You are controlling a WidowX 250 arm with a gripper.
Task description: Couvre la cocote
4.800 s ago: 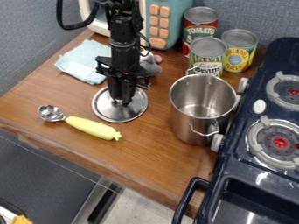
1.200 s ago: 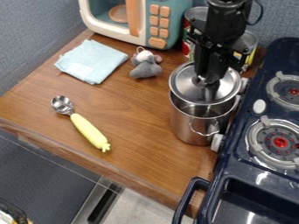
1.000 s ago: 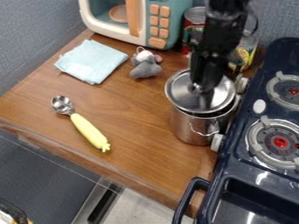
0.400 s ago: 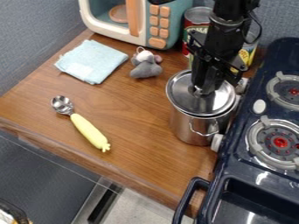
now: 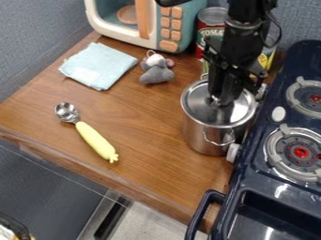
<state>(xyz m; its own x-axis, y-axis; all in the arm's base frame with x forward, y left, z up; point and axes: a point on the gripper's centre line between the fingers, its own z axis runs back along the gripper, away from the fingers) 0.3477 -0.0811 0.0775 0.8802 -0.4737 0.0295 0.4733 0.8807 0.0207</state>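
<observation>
I'm the black gripper [image 5: 218, 99], pointing down over the steel pot [image 5: 203, 133] at the right side of the wooden surface [image 5: 144, 112], jaws clenched on the knob in the middle of the round metal lid [image 5: 197, 105]. Lid's on top of the pot, over its mouth; can't tell if it's flush all round, as I hide part of the far edge. Pot's upright, its wire handle [image 5: 219, 142] hanging on the near side, & it's just beside the dark blue stove [image 5: 282, 187], which has 2 burners w/ red centres, incl. the nearer one [image 5: 301, 152]. Behind me are cans: a red one [image 5: 210, 35] & a yellow/blue one [image 5: 266, 58], the latter partly hidden by my arm. Toy microwave [image 5: 125, 33] w/ orange buttons is at the back, left of the red can. Grey plush mouse [image 5: 156, 74] lies nr its front, btwn the lt blue cloth [image 5: 97, 65] & the pot. Scoop [image 5: 97, 140] lies on the left part of the surface, well apart from the pot, metal bowl twd the cloth, yellow grip twd the near edge.
</observation>
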